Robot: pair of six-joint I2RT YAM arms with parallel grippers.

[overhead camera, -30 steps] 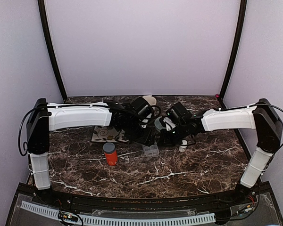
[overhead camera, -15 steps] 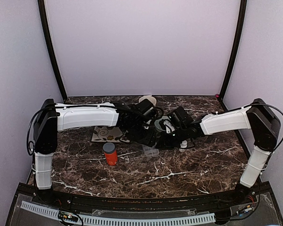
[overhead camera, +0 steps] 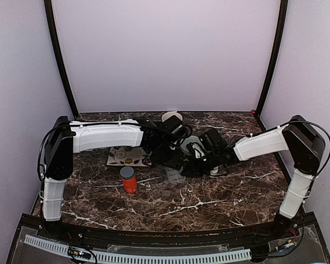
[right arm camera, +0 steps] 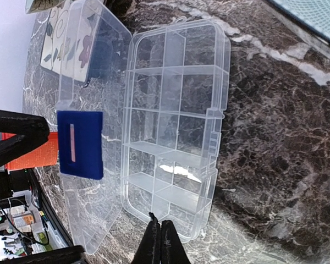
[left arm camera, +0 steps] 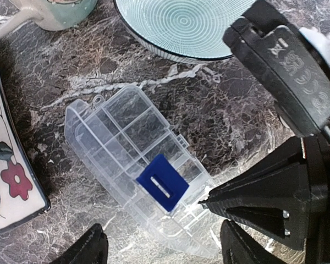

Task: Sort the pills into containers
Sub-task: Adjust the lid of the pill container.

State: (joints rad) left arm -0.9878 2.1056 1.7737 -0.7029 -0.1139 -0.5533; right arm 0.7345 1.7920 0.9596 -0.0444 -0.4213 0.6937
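Observation:
The clear plastic pill box (right arm camera: 173,121) lies on the marble with its hinged lid (right arm camera: 91,126) swung open; the lid carries a blue label (right arm camera: 80,144). The compartments look empty, and I see no pills in any view. My right gripper (right arm camera: 160,223) is shut, its tips at the box's near rim, with nothing visible between them. My left gripper (left arm camera: 164,232) is open, straddling the end of the box (left arm camera: 133,165) from above. The box also shows in the top view (overhead camera: 176,176), under both grippers.
An orange grey-capped bottle (overhead camera: 128,179) stands left of the box. A floral tray (overhead camera: 126,157) lies behind it. A pale green bowl (left arm camera: 187,25) and a cup (left arm camera: 55,11) sit just beyond the box. Another bowl (overhead camera: 172,116) is farther back.
Both grippers have moved only slightly over the pill box. The bottle and tray have not moved.

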